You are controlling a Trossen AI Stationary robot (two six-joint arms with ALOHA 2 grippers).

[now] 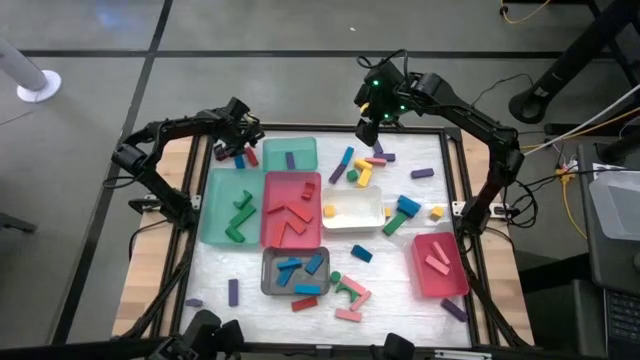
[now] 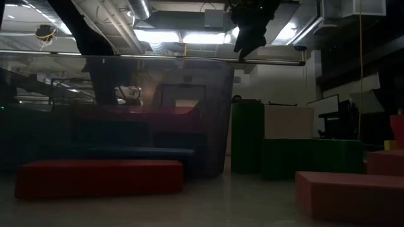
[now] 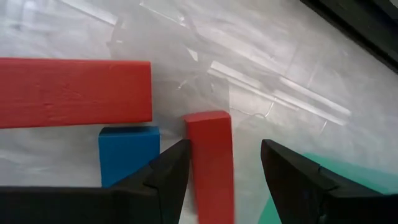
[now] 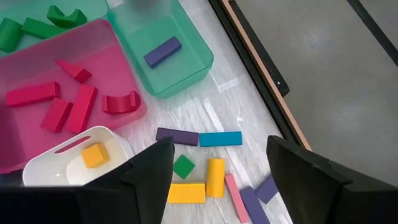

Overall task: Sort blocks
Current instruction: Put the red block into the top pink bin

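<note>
Blocks (image 1: 352, 175) lay scattered on the table (image 1: 400, 290) and in trays.
From above, my left gripper (image 1: 238, 140) hung by the small green tray (image 1: 290, 153), my right gripper (image 1: 368, 128) at the far edge. At my left wrist, open fingers (image 3: 165, 180) straddled a red block (image 3: 210, 158); my right wrist showed spread, empty fingers (image 4: 149, 168).

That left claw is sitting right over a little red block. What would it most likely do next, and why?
Probably close and lift. The left gripper is open with its fingers on either side of a red bar on the table, not yet squeezing it. Red pieces already lie in the red tray, so that seems its likely destination. The right gripper hovers open above other loose blocks.
</note>
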